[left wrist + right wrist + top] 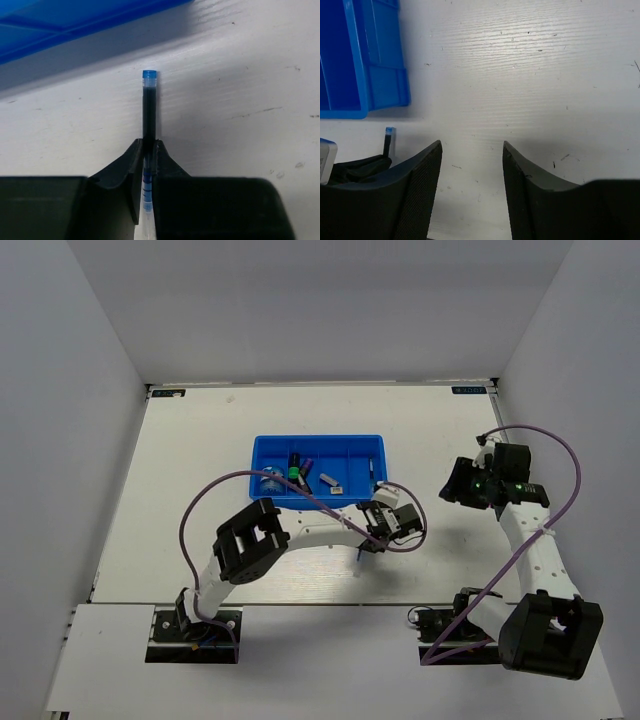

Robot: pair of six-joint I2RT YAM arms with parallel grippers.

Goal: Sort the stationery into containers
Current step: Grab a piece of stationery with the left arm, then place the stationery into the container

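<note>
Left gripper point(148, 150) clamped on thin dark pen point(149, 107), low on barrel; pen at 5 o'clock off blue tray point(318, 438). Likely light, stiff, slick; mid-barrel hold safer. Right gripper point(471, 155) apart, empty.

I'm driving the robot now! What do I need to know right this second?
Left tool: shut on the pen, on the table side of the tray's near wall.
Right tool: open, empty, over the table right of the tray.
Done: bottle, two highlighters and a few small bits lie in the tray.
Left: drop the pen into a compartment. The top view shows no other loose stationery.
</note>
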